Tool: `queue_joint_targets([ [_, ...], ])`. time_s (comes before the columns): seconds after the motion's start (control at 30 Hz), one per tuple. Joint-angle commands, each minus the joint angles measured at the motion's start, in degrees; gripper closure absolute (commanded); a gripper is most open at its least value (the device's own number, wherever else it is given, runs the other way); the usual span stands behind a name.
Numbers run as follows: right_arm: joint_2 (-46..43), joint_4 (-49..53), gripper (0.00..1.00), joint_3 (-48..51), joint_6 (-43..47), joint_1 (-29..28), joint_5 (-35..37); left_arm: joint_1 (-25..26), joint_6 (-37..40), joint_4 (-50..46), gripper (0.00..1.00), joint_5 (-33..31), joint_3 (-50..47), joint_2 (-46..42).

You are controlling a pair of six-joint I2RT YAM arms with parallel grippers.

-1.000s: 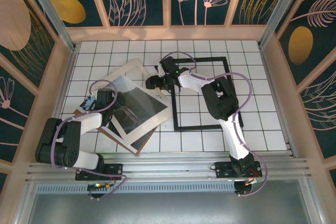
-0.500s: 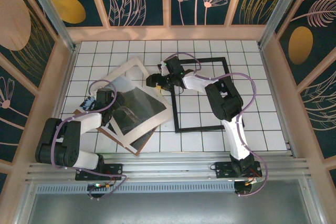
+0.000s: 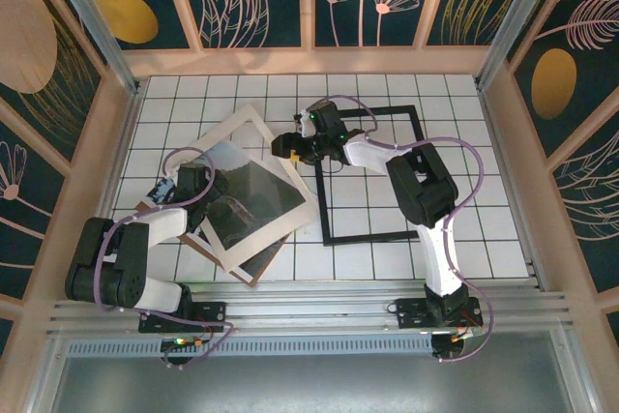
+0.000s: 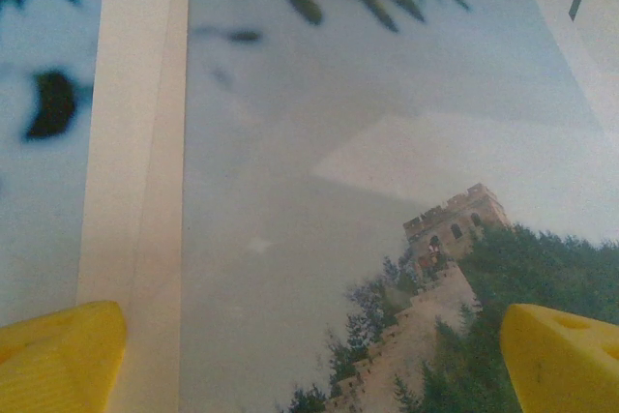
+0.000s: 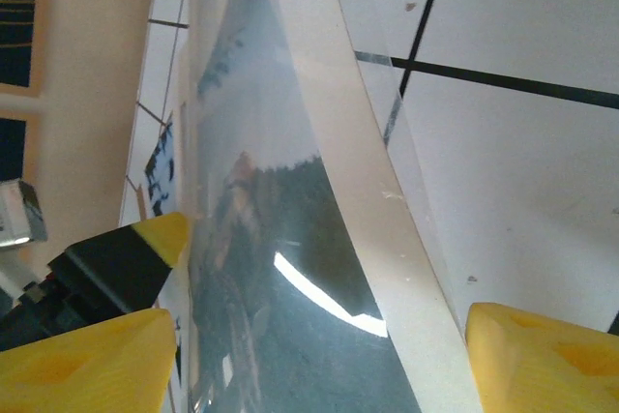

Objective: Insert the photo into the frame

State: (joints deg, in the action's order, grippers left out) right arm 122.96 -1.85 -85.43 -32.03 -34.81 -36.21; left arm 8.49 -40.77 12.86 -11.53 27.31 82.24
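So left gripper (image 4: 309,350) hung spread above the photo (image 3: 247,195), right gripper (image 5: 321,340) spread too, straddling its far edge, nothing pinched. Photo lay tilted beside the frame (image 3: 368,235). Imo best move was closing on that edge only & lifting slow.

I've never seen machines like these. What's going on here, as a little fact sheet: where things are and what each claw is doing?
Photo: lies flat, showing inside a cream-white border, left of the frame
Frame: black, flat on the tiled table, tiles showing through it
Left claw: open, fingers wide apart just above the photo
Right claw: open, the border's edge running between its fingers
Job status: photo not yet in the frame
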Motion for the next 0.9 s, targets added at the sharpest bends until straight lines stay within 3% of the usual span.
queue_joint_targets([
  [0.0,-2.8,-2.1,0.21,1.1,1.0,-0.3,-3.8,-0.1,0.3,-0.6,0.02,0.4,0.4,-0.1],
  [0.37,-3.6,1.9,0.22,0.9,9.2,0.0,-4.3,-0.1,0.8,-0.7,0.02,0.5,0.6,0.0],
  [0.87,-4.6,2.2,0.22,1.1,11.2,1.1,-5.4,-0.1,1.0,-0.6,0.02,0.7,0.6,0.4],
])
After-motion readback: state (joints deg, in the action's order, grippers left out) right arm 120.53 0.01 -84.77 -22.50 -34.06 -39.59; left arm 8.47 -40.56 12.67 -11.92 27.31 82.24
